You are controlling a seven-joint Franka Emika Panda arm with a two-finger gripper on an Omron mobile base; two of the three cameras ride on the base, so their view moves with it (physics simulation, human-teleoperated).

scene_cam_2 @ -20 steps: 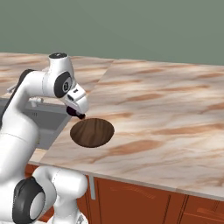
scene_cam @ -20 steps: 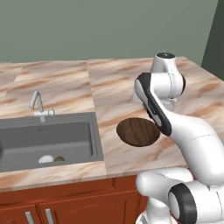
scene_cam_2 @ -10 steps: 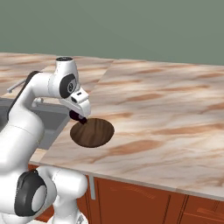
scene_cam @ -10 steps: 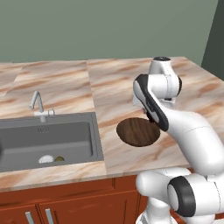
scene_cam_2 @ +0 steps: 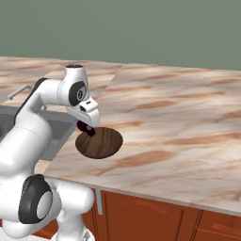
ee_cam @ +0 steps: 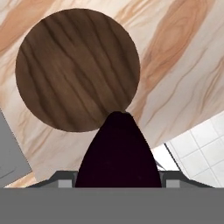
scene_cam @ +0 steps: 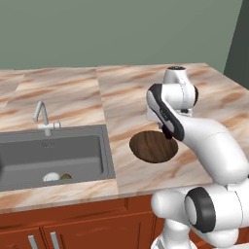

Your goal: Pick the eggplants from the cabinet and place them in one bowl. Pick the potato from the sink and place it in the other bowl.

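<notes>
Eggplant, dark purple-black rounded blob (ee_cam: 119,153), clamped in two-finger gripper (scene_cam_2: 87,130) at lower centre of hand view, over wide brown wood-grain bowl (ee_cam: 78,69); likely light, smooth, slippery, best gripped mid-body.

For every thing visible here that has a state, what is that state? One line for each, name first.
gripper: shut on an eggplant, above the near edge of the wooden bowl.
eggplant: held in the gripper, not yet in the bowl.
wooden bowl: upright on the counter, nothing inside.
sink: holds two small things, no water seen.
potato: lying on the sink floor beside a white round object.
faucet: not running.
</notes>
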